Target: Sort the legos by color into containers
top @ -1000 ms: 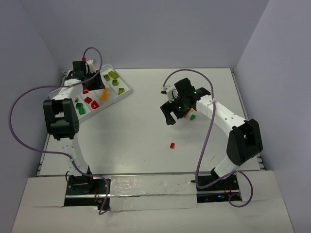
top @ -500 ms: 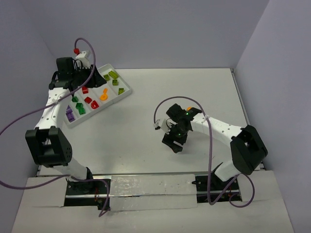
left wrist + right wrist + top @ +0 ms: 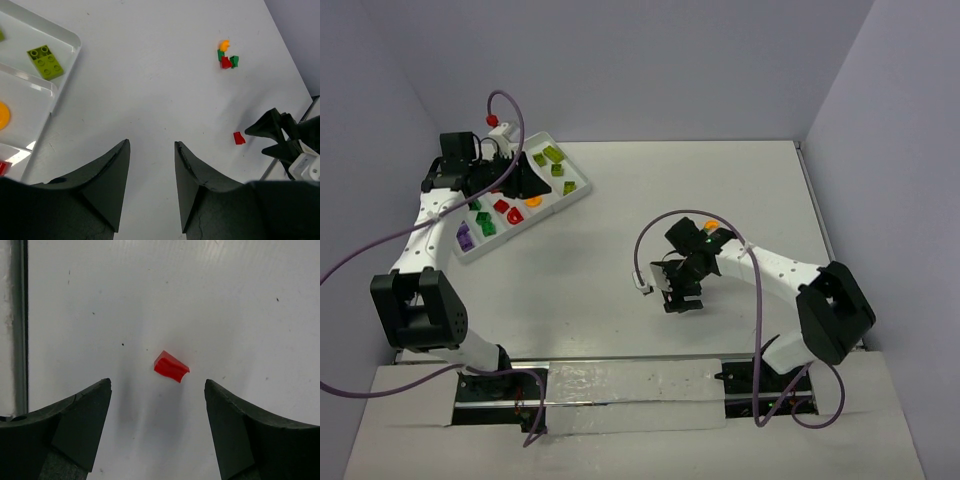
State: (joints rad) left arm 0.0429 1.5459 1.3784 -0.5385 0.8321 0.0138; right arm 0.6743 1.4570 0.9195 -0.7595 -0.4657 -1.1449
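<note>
1. Since one second ago the left arm has swung its elbow away from the tray (image 3: 585,186) toward the left wall, and the right arm has come from the middle of the desk (image 3: 600,300) down toward the near side.
2. At the left, the left end effector (image 3: 151,145) hangs over the tray. Its jaws are spread apart and there is nothing between them.
3. Inside the tray lie most of the legos: lime bricks (image 3: 552,155) at the far right end, an orange piece (image 3: 533,201) and red ones near the middle, green ones and a purple brick (image 3: 464,238) toward the near left end.
4. More to the right, the right end effector (image 3: 157,382) stands low over a single red brick (image 3: 171,366). Its jaws are wide apart. The brick lies on the desk just ahead of the tips and touches neither finger.
5. Beyond it, a small cluster (image 3: 227,56) of orange, green and red bricks lies on the desk, well apart from the tray.
</note>
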